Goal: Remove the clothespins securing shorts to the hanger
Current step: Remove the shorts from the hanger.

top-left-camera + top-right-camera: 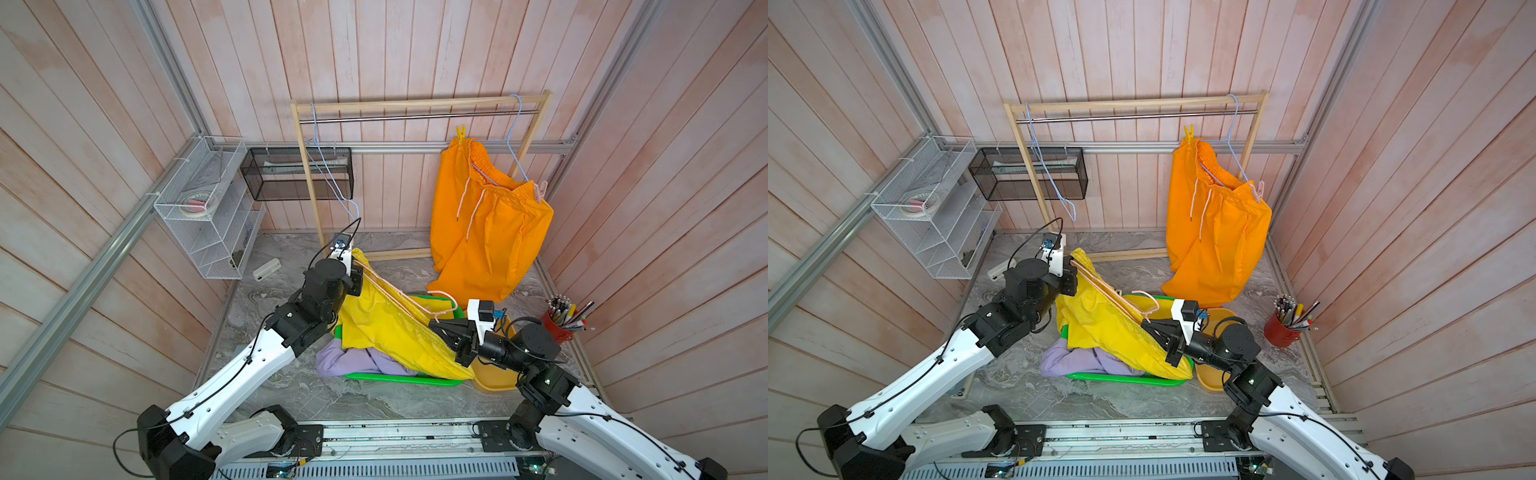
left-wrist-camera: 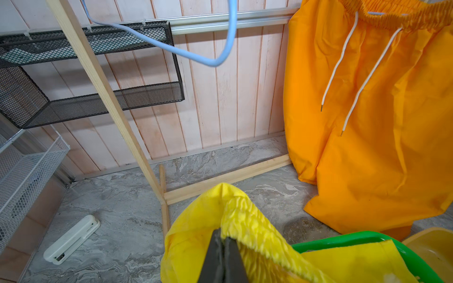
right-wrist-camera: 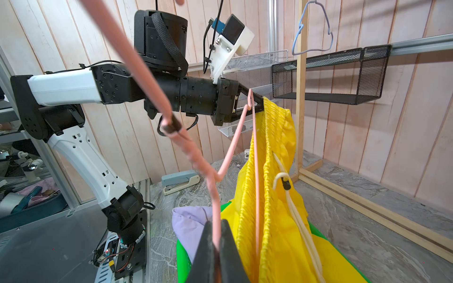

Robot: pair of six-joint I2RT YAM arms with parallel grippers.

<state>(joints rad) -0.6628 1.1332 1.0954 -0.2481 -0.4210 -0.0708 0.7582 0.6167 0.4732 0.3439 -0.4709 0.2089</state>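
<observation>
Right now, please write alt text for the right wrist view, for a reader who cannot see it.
The right claw is shut on a pink hanger that carries the yellow shorts by their waistband. At the far end, the left claw pinches the same waistband; lilac shorts lie in a green basket below.

Matt, lightly creased cloth makes up the yellow shorts [image 1: 382, 328] and orange shorts [image 1: 486, 241]; the rack [image 1: 419, 101] is pale unfinished wood, the pink hanger [image 3: 255, 159] smooth-coated wire, the black basket [image 1: 270, 189] fine metal mesh, the tabletop [image 1: 374, 399] smooth grey marbling.
</observation>
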